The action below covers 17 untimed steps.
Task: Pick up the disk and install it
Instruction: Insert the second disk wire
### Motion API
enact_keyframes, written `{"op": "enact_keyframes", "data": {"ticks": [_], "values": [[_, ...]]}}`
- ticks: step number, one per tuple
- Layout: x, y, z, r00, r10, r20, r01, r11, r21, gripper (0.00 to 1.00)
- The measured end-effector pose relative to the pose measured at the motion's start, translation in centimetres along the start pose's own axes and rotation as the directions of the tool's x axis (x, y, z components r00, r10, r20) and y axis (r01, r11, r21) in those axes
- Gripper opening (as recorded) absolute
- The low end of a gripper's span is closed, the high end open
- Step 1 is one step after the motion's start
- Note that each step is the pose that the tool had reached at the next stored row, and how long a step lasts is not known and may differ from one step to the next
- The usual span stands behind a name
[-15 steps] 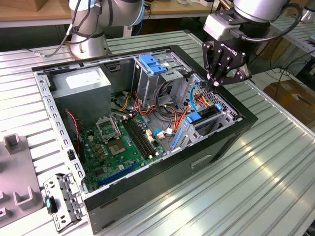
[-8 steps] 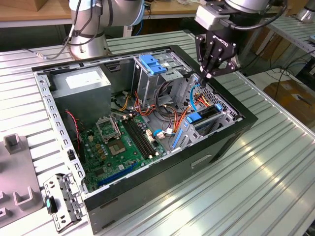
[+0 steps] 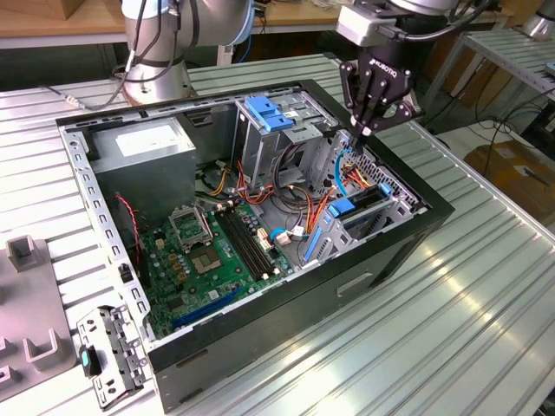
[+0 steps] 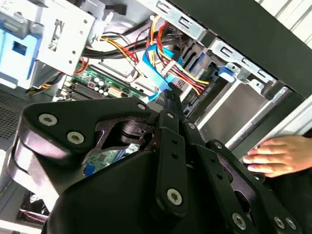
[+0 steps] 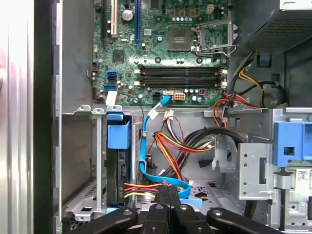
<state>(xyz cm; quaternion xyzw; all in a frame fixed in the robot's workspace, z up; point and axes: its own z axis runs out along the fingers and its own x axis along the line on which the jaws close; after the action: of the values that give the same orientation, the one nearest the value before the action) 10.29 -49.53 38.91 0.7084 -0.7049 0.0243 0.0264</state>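
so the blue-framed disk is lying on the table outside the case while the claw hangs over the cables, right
Wrong spot: the first wrist view shows the disk standing in the drive bay inside the case, while the claw hangs over the cables.

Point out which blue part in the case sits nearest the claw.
The thin blue cable, right by the claw; the cage handle and disk sit farther off.

White lettering runs down the black body of the pincer (image 3: 360,132).
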Motion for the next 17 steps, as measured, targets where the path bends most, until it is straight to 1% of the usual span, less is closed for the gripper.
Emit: {"op": "enact_keyframes", "data": {"ticks": [2, 4, 5, 6, 7, 8, 9, 10, 11, 13, 14, 16, 17], "values": [[-0.14, -0.08, 0.22, 1.0000, -0.001, -0.0097, 0.001, 1.0000, 0.0000, 0.11], [-0.25, -0.15, 0.36, 0.9999, -0.002, -0.0169, 0.002, 1.0000, 0.0001, 0.11], [-0.32, -0.22, 0.41, 0.9998, -0.003, -0.0193, 0.003, 1.0000, 0.0001, 0.17], [-0.36, -0.29, 0.43, 0.9998, -0.003, -0.0193, 0.003, 1.0000, 0.0001, 0.17], [-0.37, -0.33, 0.43, 0.9998, -0.004, -0.0194, 0.004, 1.0000, 0.0000, 0.24], [-0.39, -0.36, 0.38, 0.9998, -0.004, -0.0197, 0.004, 1.0000, -0.0009, 0.24], [-0.38, -0.37, 0.21, 0.9998, -0.004, -0.0197, 0.004, 1.0000, -0.0035, 0.24], [-0.35, -0.37, -0.15, 0.9998, -0.005, -0.0193, 0.005, 1.0000, -0.0080, 0.24], [-0.34, -0.37, -0.33, 0.9998, -0.005, -0.0194, 0.005, 0.9999, -0.0102, 0.24], [-0.39, -0.41, -0.44, 0.9998, -0.005, -0.0191, 0.005, 0.9999, -0.0136, 0.24], [-0.49, -0.44, -0.45, 0.9998, -0.005, -0.0203, 0.005, 0.9999, -0.0138, 0.24], [-1.13, -0.58, -0.39, 0.9997, -0.006, -0.0218, 0.005, 0.9999, -0.0141, 0.24], [-1.21, -0.59, -0.24, 0.9997, -0.005, -0.0245, 0.005, 0.9999, -0.0142, 0.24]]}}
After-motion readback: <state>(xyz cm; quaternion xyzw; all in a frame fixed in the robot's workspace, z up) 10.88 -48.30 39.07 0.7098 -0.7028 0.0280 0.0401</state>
